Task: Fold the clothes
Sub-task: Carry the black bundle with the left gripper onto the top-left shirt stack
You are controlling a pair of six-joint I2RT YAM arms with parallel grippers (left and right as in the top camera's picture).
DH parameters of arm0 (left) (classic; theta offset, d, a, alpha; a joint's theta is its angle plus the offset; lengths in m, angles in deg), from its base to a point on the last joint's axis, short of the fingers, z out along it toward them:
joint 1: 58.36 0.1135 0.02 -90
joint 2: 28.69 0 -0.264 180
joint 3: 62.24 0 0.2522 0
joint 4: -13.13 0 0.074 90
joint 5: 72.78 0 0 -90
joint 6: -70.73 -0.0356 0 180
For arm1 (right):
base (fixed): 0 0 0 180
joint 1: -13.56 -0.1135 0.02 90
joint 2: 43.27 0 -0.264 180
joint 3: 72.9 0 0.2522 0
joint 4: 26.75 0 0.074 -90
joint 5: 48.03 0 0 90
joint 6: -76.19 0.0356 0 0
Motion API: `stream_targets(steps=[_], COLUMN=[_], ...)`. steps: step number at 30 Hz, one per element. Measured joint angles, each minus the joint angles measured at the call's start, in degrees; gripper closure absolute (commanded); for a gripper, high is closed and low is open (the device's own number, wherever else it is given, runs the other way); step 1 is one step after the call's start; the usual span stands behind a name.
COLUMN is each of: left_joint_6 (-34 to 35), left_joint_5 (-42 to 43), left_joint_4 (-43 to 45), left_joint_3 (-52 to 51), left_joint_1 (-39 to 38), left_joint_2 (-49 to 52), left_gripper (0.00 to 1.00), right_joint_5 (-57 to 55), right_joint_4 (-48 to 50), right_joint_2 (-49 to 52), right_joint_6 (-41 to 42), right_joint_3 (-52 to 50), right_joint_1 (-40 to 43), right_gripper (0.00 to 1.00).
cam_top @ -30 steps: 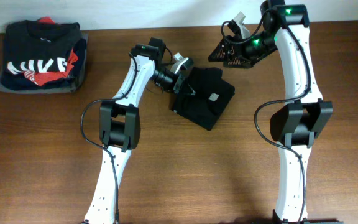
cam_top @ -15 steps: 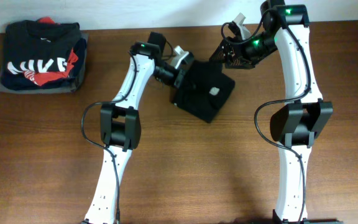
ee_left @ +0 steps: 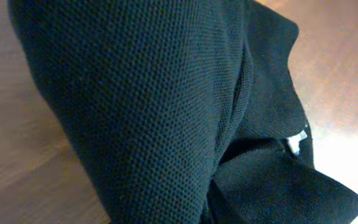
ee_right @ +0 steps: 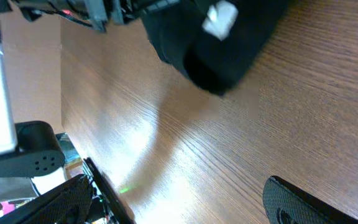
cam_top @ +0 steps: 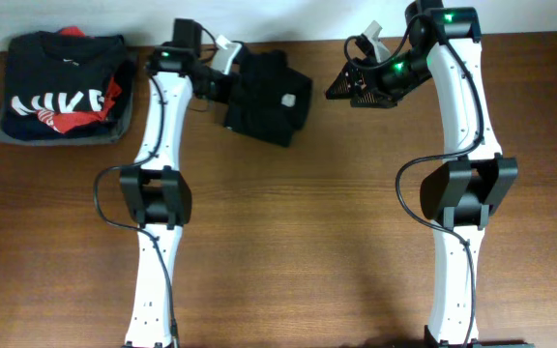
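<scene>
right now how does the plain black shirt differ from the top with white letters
The plain shirt shows only a small pale label; the lettered top has big white letters and red print. The shirt hangs skewed from the left gripper; the top sits square on a grey garment. Both are black.

The folded black shirt [cam_top: 264,106] is carried over the wooden table near its far edge. The left gripper [cam_top: 225,77] holds it by its side, the spread right gripper [cam_top: 356,87] apart from it. A printed black top [cam_top: 61,92] lies well left.
</scene>
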Motion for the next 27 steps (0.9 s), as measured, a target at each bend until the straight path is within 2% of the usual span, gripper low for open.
stream_targets(steps=[9,16,21,27], left_joint_6=[3.93,8.26,13.44,20.02], left_joint_5=[-1.29,-4.96,-9.44,-11.02], left_joint_4=[4.13,5.64,9.22,14.12], left_joint_3=[6.54,7.19,7.17,7.17], left_joint_1=[4.70,9.03,11.85,14.73], left_joint_2=[0.68,0.44,-1.55,-4.94], left_gripper=[1.00,1.00,1.00,1.00], right_joint_5=[-0.85,-0.85,-1.27,-1.49], right_joint_4=[-0.81,-0.81,-0.81,-0.81], right_joint_2=[0.00,0.00,0.00,0.00], right_joint_6=[0.04,-0.02,0.02,-0.02], right_joint_3=[0.00,0.00,0.00,0.00], right_joint_1=[0.00,0.00,0.00,0.00], right_gripper=[0.08,0.08,0.08,0.08])
